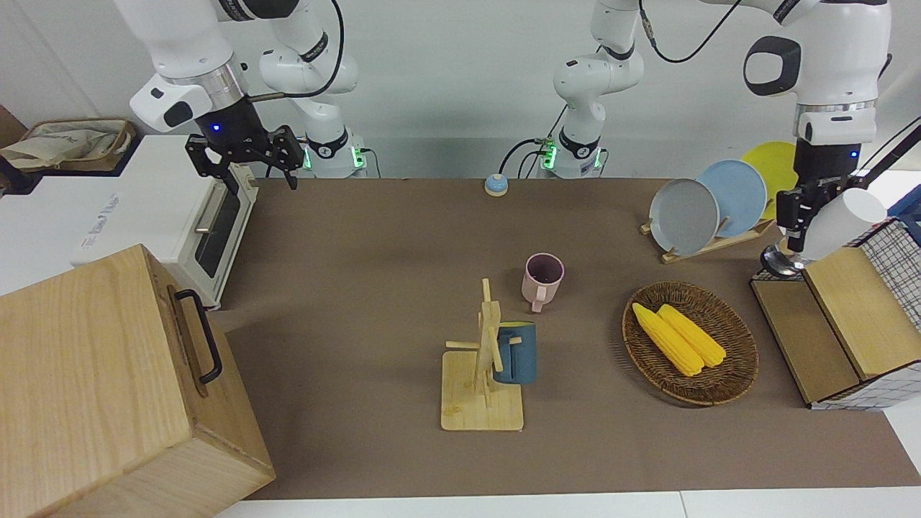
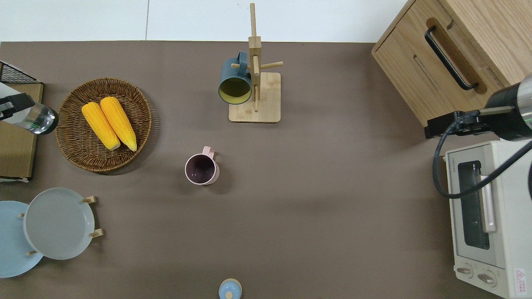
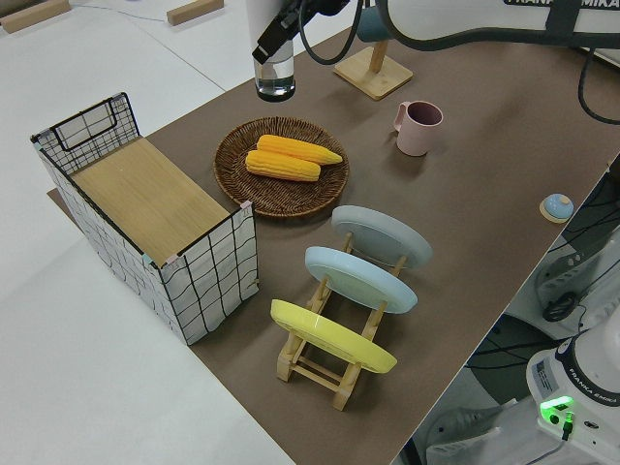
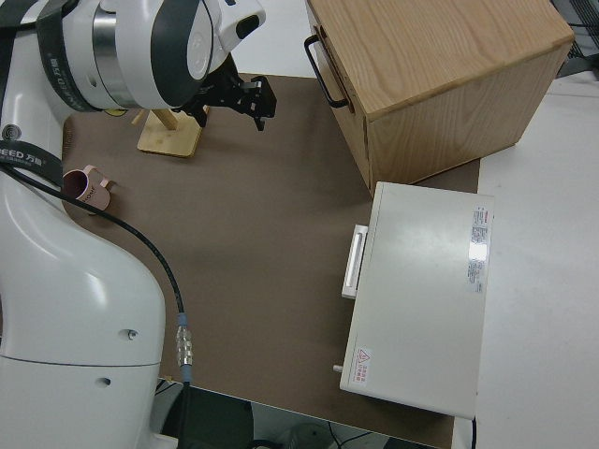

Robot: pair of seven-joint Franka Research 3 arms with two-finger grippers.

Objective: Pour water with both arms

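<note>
The left gripper (image 1: 791, 216) is closed on a clear bottle (image 3: 274, 73), near its upper part. The bottle hangs in the air, tilted: in the front view its long axis goes from the round base, low and toward the wicker basket (image 1: 727, 385), up to the white upper part (image 1: 853, 219) toward the left arm's end of the table. The overhead view shows the bottle (image 2: 35, 119) just beside the rim of the basket (image 2: 75, 155), over the edge of the wire crate with the wooden lid (image 2: 16, 141). I cannot see water inside the bottle, and no stream is visible.

The pink mug (image 2: 201, 169) stands upright on the brown mat, well apart from the basket toward the right arm's end and a little nearer to the robots. Its mouth faces up and its handle points away from the robots.

The right gripper (image 1: 245, 155) has its fingers apart and holds nothing. It is well apart from the basket, at the right arm's end of the table, by the white toaster oven (image 2: 486, 216).
</note>
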